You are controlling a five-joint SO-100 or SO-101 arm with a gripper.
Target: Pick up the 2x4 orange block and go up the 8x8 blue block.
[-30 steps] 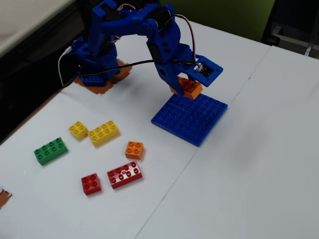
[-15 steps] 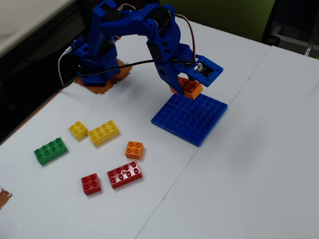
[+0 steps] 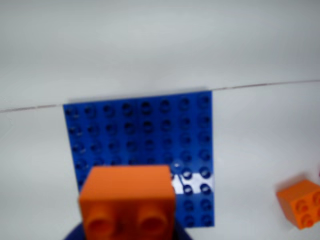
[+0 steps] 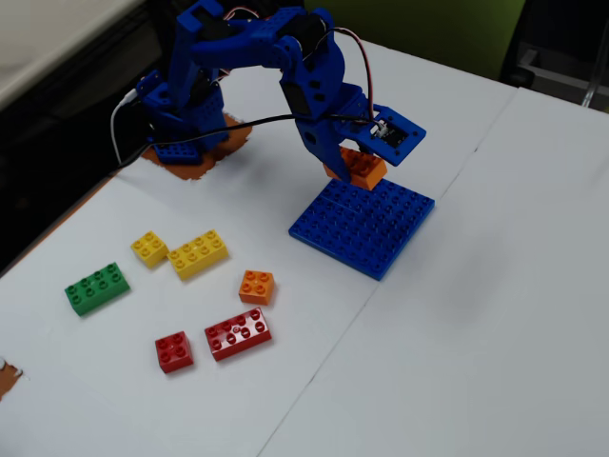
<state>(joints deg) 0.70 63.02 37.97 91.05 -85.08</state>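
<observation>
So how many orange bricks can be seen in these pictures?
2. The 2x4 orange block is held in the jaws above the far edge of the 8x8 blue block. A small orange brick lies on the table beside the red brick.

Hobby or lab bench, white table [image 4: 495, 286], toy bricks, blue arm [image 4: 285, 67]
</observation>
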